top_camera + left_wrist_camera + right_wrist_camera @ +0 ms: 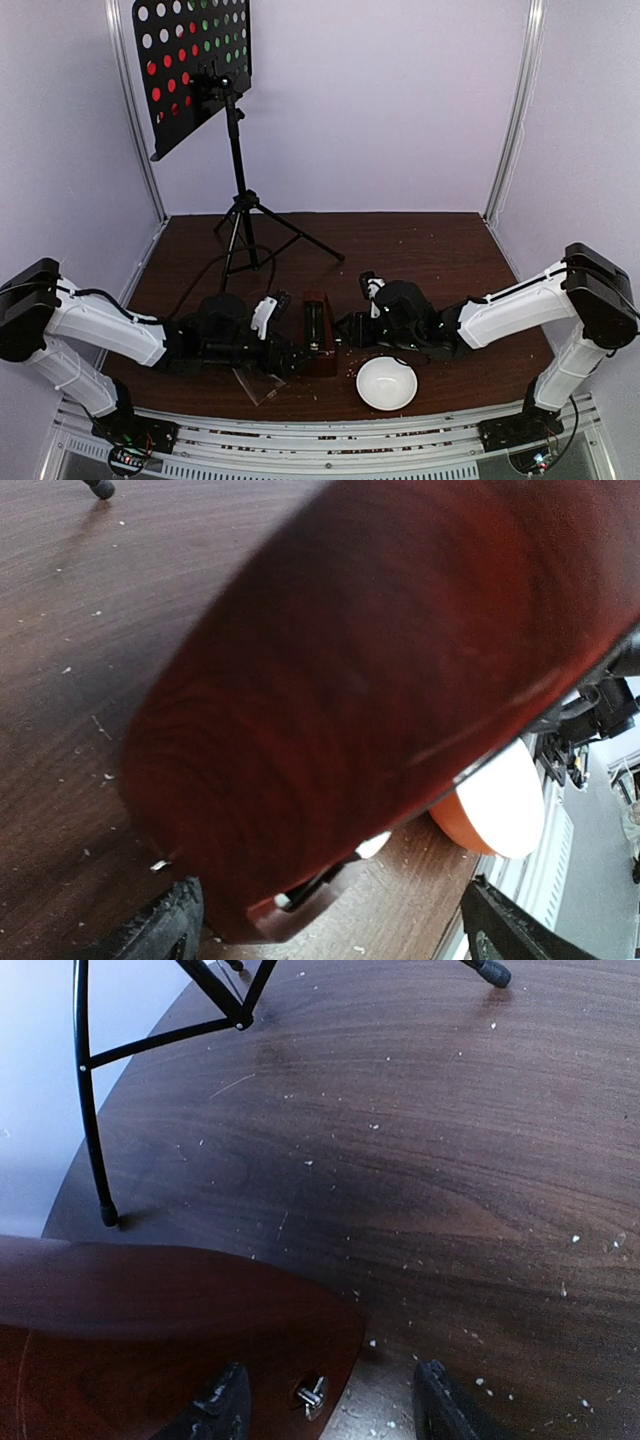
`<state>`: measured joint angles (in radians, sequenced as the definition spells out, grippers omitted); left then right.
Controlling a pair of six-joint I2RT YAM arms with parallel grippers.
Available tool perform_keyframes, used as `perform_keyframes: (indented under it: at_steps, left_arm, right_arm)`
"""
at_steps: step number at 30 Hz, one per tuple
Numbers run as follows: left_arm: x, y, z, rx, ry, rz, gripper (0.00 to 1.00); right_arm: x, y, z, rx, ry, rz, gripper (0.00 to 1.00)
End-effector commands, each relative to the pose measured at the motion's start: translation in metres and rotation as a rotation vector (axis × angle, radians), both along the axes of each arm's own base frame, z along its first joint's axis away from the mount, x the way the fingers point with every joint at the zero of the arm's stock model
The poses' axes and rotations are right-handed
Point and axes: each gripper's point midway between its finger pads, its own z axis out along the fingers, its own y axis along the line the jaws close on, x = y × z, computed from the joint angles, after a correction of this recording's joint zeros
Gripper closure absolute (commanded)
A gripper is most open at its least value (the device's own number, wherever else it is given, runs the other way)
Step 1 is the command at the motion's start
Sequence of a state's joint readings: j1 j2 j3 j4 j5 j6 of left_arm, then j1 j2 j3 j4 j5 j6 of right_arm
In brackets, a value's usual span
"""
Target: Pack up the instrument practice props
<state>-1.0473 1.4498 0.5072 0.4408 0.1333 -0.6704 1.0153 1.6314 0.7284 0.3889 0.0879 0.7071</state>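
The red-brown metronome (319, 335) stands upright on the table between my two grippers. Its clear cover (258, 384) lies flat on the table, off it, under my left wrist. My left gripper (288, 354) is at the metronome's left side. In the left wrist view the metronome (380, 680) fills the frame and the open gripper (330, 935) straddles its end. My right gripper (350, 328) is at its right side. It is open (330, 1410), with the metronome's (150, 1340) winding key (312, 1395) between the fingers. The black perforated music stand (190, 70) stands at the back left. Red and green sheets show through its holes.
A white bowl (387, 383) sits at the front, right of the metronome, under my right arm; it also shows in the left wrist view (500, 805). The stand's tripod legs (250, 225) spread over the back left of the table, also seen in the right wrist view (95, 1120).
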Motion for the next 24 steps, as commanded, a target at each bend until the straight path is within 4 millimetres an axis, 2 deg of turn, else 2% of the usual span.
perform_keyframes:
  at_steps: [1, 7, 11, 14, 16, 20, 21, 24]
  left_arm:
    - [-0.004, -0.018, 0.018, -0.064, -0.018, -0.038, 0.07]
    - [-0.004, -0.015, 0.021, -0.07, -0.026, -0.02, 0.07]
    - [0.002, -0.003, 0.034, -0.059, -0.067, 0.022, 0.06]
    - [0.013, 0.015, 0.054, -0.033, -0.104, 0.052, 0.04]
    - [0.024, 0.032, 0.069, -0.027, -0.115, 0.067, 0.03]
    - [0.046, 0.072, 0.106, -0.033, -0.134, 0.082, 0.02]
    - [0.045, 0.075, 0.109, -0.034, -0.123, 0.063, 0.02]
    - [0.065, 0.103, 0.114, -0.028, -0.102, 0.096, 0.02]
  right_arm:
    - [0.019, 0.012, 0.019, 0.046, -0.067, -0.061, 0.43]
    - [0.026, 0.01, 0.021, 0.013, -0.096, -0.087, 0.41]
    - [0.028, -0.004, 0.028, -0.024, -0.124, -0.12, 0.32]
    - [0.025, -0.016, 0.049, -0.029, -0.156, -0.128, 0.25]
    - [0.019, -0.02, 0.07, -0.012, -0.18, -0.122, 0.23]
    - [-0.015, -0.004, 0.121, 0.004, -0.281, -0.028, 0.2]
    - [-0.028, 0.003, 0.132, 0.004, -0.309, 0.001, 0.19]
    - [-0.067, 0.025, 0.158, 0.011, -0.379, 0.079, 0.18]
